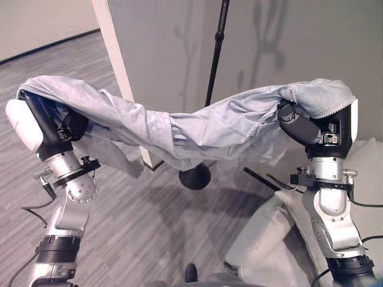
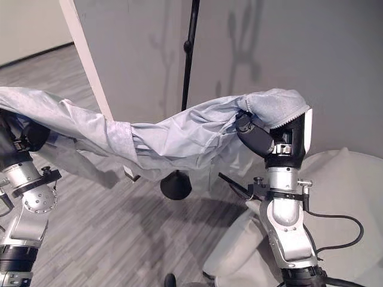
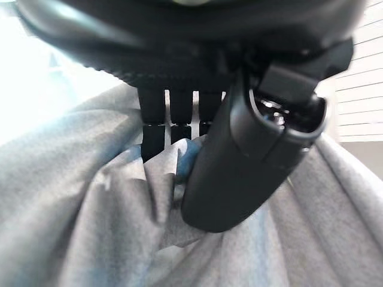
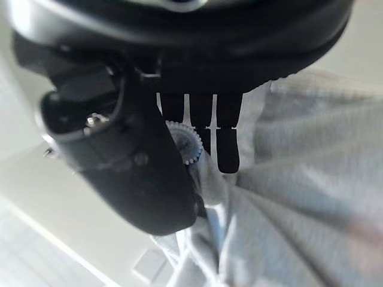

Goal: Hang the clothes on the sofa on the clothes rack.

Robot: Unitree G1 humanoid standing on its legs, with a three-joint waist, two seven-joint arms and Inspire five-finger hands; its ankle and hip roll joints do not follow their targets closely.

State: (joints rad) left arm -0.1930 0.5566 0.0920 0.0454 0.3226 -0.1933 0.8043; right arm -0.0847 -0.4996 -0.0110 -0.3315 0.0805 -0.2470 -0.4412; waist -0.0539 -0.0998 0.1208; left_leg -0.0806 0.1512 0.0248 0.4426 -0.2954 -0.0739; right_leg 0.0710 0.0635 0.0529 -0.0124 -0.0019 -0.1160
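A pale blue-grey garment of thin, soft woven cloth (image 1: 197, 128) is held stretched in the air between the two hands, well above the grey wood-grain plank floor (image 1: 119, 221). Its middle sags in long creased folds, and one end, with a toothed zipper edge, is draped over the right hand (image 1: 311, 128). The other end is draped over the left hand (image 1: 57, 125). In the left wrist view the dark fingers (image 3: 154, 128) and the smooth rounded thumb are seen pinched on a gathered fold of the cloth. In the right wrist view the fingers (image 4: 227, 134) and thumb are likewise clamped on a bunched edge of the garment. Behind the cloth a slim black metal pole (image 1: 216, 51) is seen rising before a plain grey wall panel (image 1: 287, 42), and a rounded black base (image 1: 194, 177) is visible below the sagging fabric. A light grey upholstered sofa cushion (image 2: 353, 185) lies beside the right arm.
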